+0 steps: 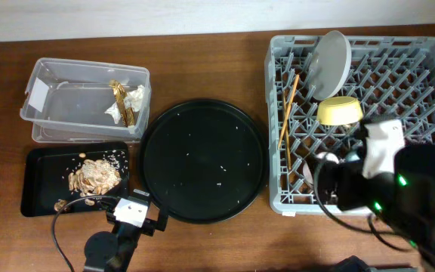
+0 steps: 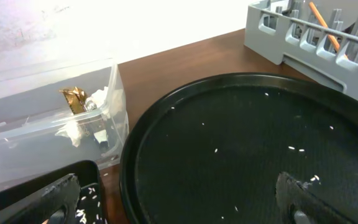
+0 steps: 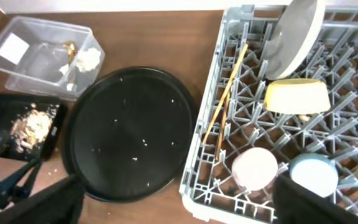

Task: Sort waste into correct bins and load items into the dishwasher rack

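Note:
The grey dishwasher rack [image 1: 414, 91] holds the pale grey plate [image 1: 332, 64] on edge, the yellow bowl [image 1: 340, 111] upside down and the two chopsticks [image 1: 287, 113]. The right wrist view shows the pink cup [image 3: 254, 168] and blue cup [image 3: 314, 173] upside down in the rack's front row. The clear tub [image 1: 66, 106] holds white tissue [image 1: 131, 98] and the gold wrapper [image 1: 119, 97]. The shallow black tray [image 1: 40, 193] holds tan food scraps [image 1: 93, 177]. My left gripper [image 2: 179, 202] is open and empty above the round tray's front left edge. My right gripper [image 3: 179, 202] is open and empty over the rack's front edge.
The large round black tray [image 1: 202, 159] with a few rice grains lies between the bins and the rack. The table's front edge runs just below both arms. The wall bounds the table's far side.

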